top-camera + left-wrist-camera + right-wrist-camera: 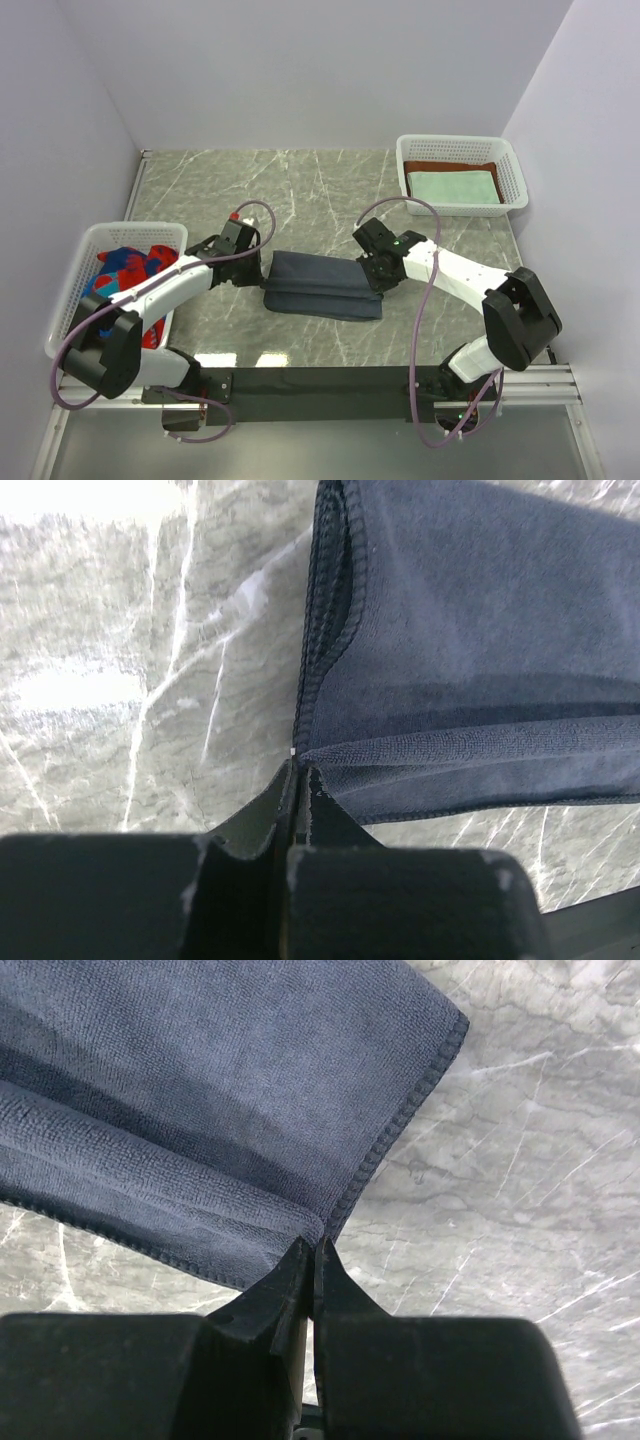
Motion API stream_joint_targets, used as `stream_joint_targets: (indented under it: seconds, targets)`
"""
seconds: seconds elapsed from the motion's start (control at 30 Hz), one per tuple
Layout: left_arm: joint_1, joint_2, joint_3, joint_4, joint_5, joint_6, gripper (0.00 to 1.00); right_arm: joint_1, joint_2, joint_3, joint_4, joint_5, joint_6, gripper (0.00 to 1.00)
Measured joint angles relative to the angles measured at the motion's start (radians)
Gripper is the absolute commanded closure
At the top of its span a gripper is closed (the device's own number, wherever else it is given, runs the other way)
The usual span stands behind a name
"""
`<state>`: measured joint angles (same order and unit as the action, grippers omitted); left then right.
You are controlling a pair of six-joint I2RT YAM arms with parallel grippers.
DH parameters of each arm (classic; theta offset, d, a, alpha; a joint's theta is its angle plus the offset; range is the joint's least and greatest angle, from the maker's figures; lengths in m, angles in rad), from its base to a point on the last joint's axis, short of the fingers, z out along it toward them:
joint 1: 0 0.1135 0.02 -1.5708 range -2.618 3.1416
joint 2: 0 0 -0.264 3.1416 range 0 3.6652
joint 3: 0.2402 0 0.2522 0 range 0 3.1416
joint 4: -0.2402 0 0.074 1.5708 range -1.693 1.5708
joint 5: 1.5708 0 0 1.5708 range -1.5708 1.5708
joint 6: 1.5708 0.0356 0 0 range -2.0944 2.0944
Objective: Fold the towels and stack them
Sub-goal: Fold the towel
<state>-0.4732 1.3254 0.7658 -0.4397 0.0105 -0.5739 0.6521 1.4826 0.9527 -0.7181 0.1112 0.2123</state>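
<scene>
A dark slate-blue towel point(322, 284) lies folded lengthwise on the marble table between my arms. My left gripper point(262, 268) is shut on its left end; the left wrist view shows the tips point(300, 772) pinching the towel's edge point(470, 660). My right gripper point(375, 272) is shut on its right end; the right wrist view shows the tips point(313, 1248) pinching the towel's corner fold point(200, 1110). A rust-brown towel point(450, 166) and a pale mint-green towel point(455, 186) lie folded in the right basket. Bright red and blue patterned towels point(128, 272) fill the left basket.
A white mesh basket point(512, 170) stands at the back right and another point(75, 290) at the left edge. Pale walls close in the table on three sides. A dark strip point(320, 382) runs along the near edge by the arm bases.
</scene>
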Motion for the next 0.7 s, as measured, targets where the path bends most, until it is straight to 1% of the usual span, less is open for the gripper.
stream_joint_targets:
  seconds: [0.2, 0.4, 0.5, 0.53, 0.63, 0.7]
  targets:
    - [-0.013, -0.003, -0.021, 0.0, 0.0, -0.015, 0.99, 0.001, 0.0, -0.005, -0.001, 0.001, 0.015, 1.0]
    - [-0.014, -0.006, -0.021, -0.001, -0.001, -0.015, 0.99, 0.007, 0.0, -0.005, -0.002, 0.002, 0.019, 0.96]
    - [-0.016, -0.014, -0.021, -0.005, -0.001, -0.019, 0.96, 0.012, 0.0, -0.005, -0.004, 0.001, 0.019, 0.93]
    - [-0.017, -0.019, -0.021, -0.008, -0.002, -0.023, 0.92, 0.015, 0.0, -0.005, -0.005, 0.001, 0.019, 0.92]
    - [-0.022, -0.04, -0.027, -0.011, -0.002, -0.033, 0.85, 0.036, 0.0, -0.005, -0.009, -0.001, 0.021, 0.81]
    - [-0.024, -0.061, -0.043, -0.01, 0.0, -0.041, 0.83, 0.046, 0.0, -0.005, -0.012, -0.008, 0.024, 0.66]
